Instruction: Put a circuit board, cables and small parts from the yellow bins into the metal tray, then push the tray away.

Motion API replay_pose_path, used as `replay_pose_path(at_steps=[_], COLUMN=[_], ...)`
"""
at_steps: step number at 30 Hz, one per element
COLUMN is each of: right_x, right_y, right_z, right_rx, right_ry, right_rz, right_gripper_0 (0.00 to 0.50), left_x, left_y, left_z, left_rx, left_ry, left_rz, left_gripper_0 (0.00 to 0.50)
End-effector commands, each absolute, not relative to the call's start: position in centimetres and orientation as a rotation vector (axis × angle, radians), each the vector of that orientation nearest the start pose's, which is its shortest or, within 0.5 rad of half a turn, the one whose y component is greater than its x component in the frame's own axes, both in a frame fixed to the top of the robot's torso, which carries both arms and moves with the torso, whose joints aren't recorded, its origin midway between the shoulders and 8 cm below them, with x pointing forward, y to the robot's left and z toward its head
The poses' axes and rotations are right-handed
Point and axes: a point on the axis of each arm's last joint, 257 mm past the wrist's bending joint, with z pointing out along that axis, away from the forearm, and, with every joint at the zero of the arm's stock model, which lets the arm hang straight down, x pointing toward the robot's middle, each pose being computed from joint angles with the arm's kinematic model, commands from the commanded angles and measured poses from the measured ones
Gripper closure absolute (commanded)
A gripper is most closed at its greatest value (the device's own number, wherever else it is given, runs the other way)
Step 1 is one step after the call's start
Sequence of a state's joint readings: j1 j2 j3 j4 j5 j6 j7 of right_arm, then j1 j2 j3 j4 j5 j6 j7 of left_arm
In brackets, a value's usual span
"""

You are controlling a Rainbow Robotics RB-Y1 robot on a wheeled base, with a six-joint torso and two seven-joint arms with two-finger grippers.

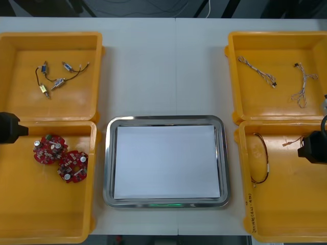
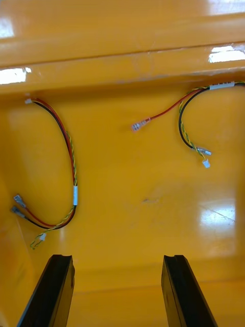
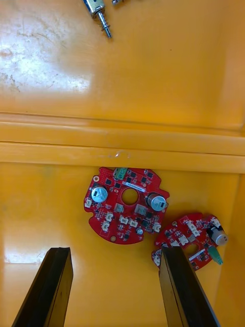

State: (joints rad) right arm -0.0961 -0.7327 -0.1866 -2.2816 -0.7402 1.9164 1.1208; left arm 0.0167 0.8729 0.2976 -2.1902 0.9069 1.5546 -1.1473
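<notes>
Both splayed: left hand [image 3: 115, 251], right hand [image 2: 117, 257]

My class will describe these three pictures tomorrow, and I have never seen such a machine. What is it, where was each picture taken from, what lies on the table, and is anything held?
This is a two-armed robot. One picture looks down at a light table; the other two come from cameras on the wrists, each showing that arm's two black fingers. A metal tray, white inside, sits between four yellow bins. The left gripper hangs open over two round red circuit boards; the bin beyond holds small metal parts. The right gripper hangs open over red and yellow cables; the bin beyond holds twisted cables. Nothing is held.
</notes>
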Motion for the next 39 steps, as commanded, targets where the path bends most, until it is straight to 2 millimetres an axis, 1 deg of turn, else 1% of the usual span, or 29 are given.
replay_pose_path(at_steps=[1, 4, 8, 13, 18, 21, 27, 29, 33, 35, 39], right_x=[35.4, 35.8, 36.1, 36.2, 36.8, 37.4, 37.7, 37.8, 38.2, 38.4, 39.1], right_y=[-32.5, -31.5, -30.0, -28.8, -28.5, -28.4, -28.5, -28.4, -28.8, -28.8, -28.9], right_z=[-22.1, -22.9, -23.5, -24.3, -25.8, -26.3, -27.5, -27.7, -28.8, -28.9, -30.0], right_rx=[0.025, 0.022, 0.027, 0.042, 0.059, 0.061, 0.058, 0.053, 0.036, 0.036, 0.074], right_ry=[2.718, 2.709, 2.705, 2.715, 2.712, 2.686, 2.684, 2.684, 2.665, 2.658, 2.652], right_rz=[-0.093, -0.081, -0.014, 0.043, 0.094, 0.113, 0.116, 0.108, 0.026, 0.024, 0.048], right_gripper_0=[0.000, 0.000, 0.000, 0.000, 0.000, 0.000, 0.000, 0.000, 0.000, 0.000, 0.000], left_x=[39.1, 39.4, 39.7, 39.8, 40.2, 40.7, 41.3, 41.3, 41.5, 41.6, 41.7], left_y=[40.8, 41.2, 41.9, 42.3, 42.7, 42.8, 42.9, 42.8, 42.0, 41.8, 41.1], left_z=[-16.5, -16.6, -16.9, -17.5, -18.4, -19.0, -20.1, -20.3, -21.2, -21.4, -22.2], left_rx=[-0.052, -0.055, -0.066, -0.072, -0.074, -0.075, -0.068, -0.065, -0.042, -0.037, -0.019], left_ry=[2.486, 2.457, 2.428, 2.409, 2.406, 2.397, 2.386, 2.388, 2.391, 2.387, 2.390], left_rz=[0.032, 0.043, 0.057, 0.047, 0.051, 0.041, 0.042, 0.041, 0.035, 0.035, 0.030], left_gripper_0=[0.000, 0.000, 0.000, 0.000, 0.000, 0.000, 0.000, 0.000, 0.000, 0.000, 0.000])
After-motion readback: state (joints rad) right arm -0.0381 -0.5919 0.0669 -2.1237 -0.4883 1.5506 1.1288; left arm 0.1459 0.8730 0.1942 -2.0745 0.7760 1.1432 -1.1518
